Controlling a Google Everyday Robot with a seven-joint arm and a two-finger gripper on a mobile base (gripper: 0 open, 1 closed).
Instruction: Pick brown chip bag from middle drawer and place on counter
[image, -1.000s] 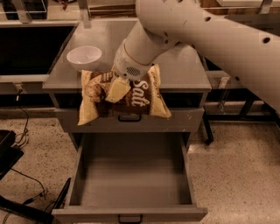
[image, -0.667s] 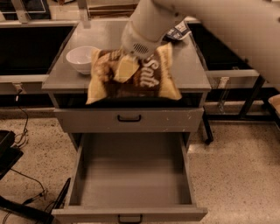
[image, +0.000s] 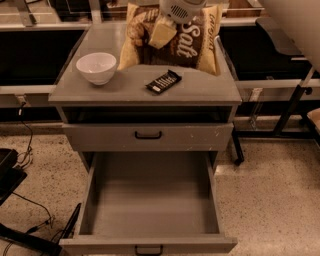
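My gripper (image: 163, 31) is at the top middle of the camera view, above the back of the counter (image: 125, 87). It is shut on the brown chip bag (image: 192, 42), which hangs upright with its "Salt" lettering facing me and its lower edge close to the counter's rear part; I cannot tell if it touches. The middle drawer (image: 150, 195) is pulled out at the bottom of the view, its grey floor bare.
A white bowl (image: 96, 67) stands on the counter's left. A small black bar with white stripes (image: 163, 81) lies near the counter's middle, just in front of the bag. The drawer above (image: 148, 135) is closed. Cables lie on the floor at left.
My gripper has carried the chip bag up and back, from in front of the cabinet's top edge to over the rear of the counter. The black bar now shows in front of it.
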